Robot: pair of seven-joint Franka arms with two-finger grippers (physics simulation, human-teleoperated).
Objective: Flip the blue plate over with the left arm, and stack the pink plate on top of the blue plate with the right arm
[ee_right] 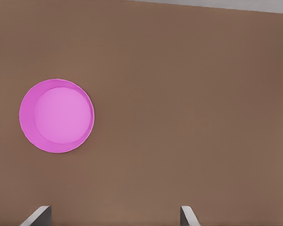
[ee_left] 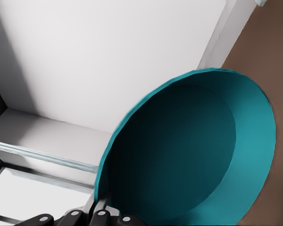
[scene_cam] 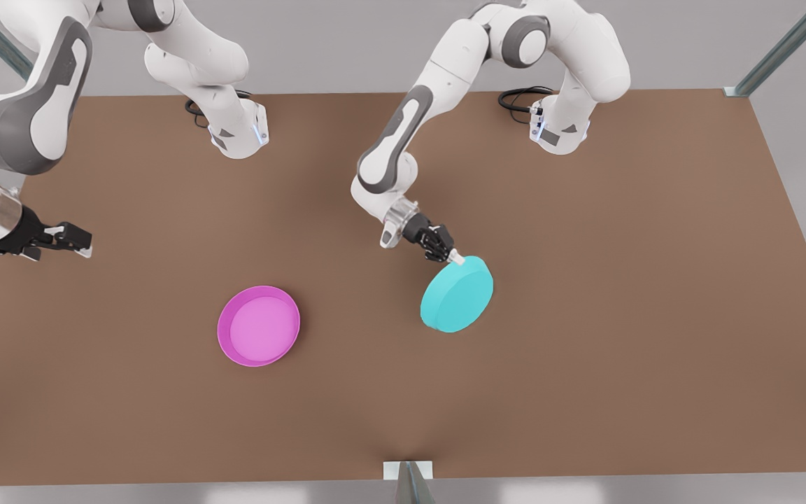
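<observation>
Turquoise blue plate [scene_cam: 457, 294] tilted up on edge on brown table [scene_cam: 585, 350], underside toward front camera, hollow side toward left wrist camera. Left gripper [scene_cam: 453, 257] clamped on its upper rim. Pink plate [scene_cam: 259, 325] flat, open side up, well apart toward front view's left. Right gripper [scene_cam: 81, 243] hovering at table's edge, front view's left, jaws apart, waiting.
</observation>
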